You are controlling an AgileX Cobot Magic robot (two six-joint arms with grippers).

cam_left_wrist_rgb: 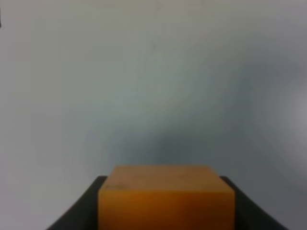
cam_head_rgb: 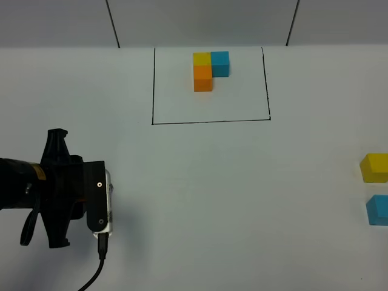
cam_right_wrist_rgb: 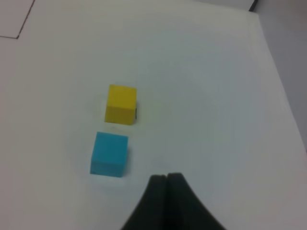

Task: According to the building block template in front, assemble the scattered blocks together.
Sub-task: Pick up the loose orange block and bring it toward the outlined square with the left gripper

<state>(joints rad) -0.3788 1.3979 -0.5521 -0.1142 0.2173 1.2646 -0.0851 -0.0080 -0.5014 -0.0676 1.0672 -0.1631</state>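
The template (cam_head_rgb: 209,70) is an L of small cubes, yellow at the corner with blue and orange arms. It sits at the back of the table inside a thin black rectangle (cam_head_rgb: 210,121). My left arm (cam_head_rgb: 66,191) is at the near left and hides its gripper in the high view. In the left wrist view the left gripper (cam_left_wrist_rgb: 165,211) is shut on the orange block (cam_left_wrist_rgb: 165,191). The yellow block (cam_head_rgb: 374,167) (cam_right_wrist_rgb: 121,104) and the blue block (cam_head_rgb: 377,210) (cam_right_wrist_rgb: 110,154) lie at the far right edge of the high view. My right gripper (cam_right_wrist_rgb: 165,179) is shut and empty, a little way from the blue block.
The white table (cam_head_rgb: 230,194) runs bare between the two arms. Its right edge (cam_right_wrist_rgb: 278,96) lies well away from the yellow and blue blocks. A wall with dark seams stands behind the template.
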